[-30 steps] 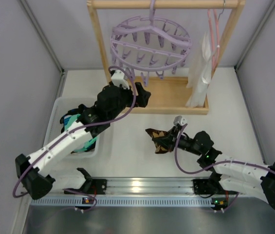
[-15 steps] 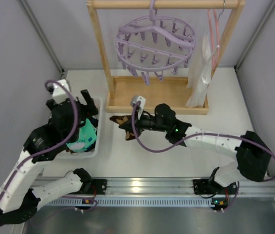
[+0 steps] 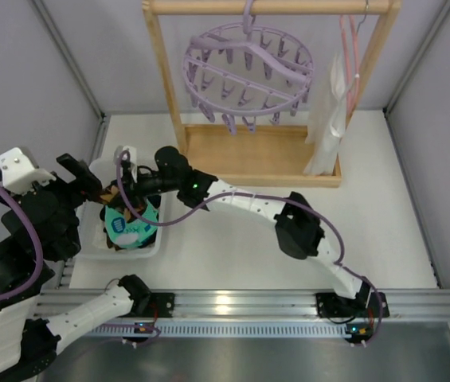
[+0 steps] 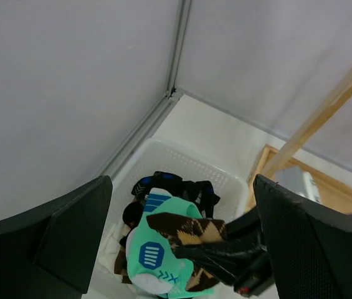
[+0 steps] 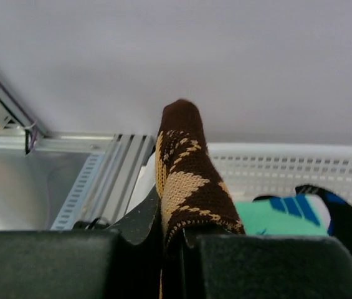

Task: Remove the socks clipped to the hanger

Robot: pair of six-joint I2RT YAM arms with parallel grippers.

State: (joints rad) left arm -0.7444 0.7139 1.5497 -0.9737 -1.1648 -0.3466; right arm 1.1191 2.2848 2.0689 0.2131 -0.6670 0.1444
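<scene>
The lavender ring hanger (image 3: 247,72) hangs from the wooden rack with no sock on its pegs. My right gripper (image 3: 123,189) reaches far left over the white basket (image 3: 151,248). It is shut on the brown-black diamond check sock (image 5: 185,168), held just above the pile; the sock also shows in the left wrist view (image 4: 188,229). A teal sock with a white label (image 4: 157,255) and a black-blue sock (image 4: 163,182) lie in the basket. My left gripper (image 3: 81,177) is open and empty, raised above the basket's left side.
The wooden rack (image 3: 161,79) stands at the back. A thin pink wire hanger (image 3: 350,56) with a white cloth (image 3: 328,111) hangs at its right end. Grey walls close in on the left and right. A metal rail (image 3: 232,302) runs along the near edge.
My right arm carried the brown check sock leftward from the table's middle to over the basket. My left arm drew back from the hanger to the left and rose. The hanger swung.
</scene>
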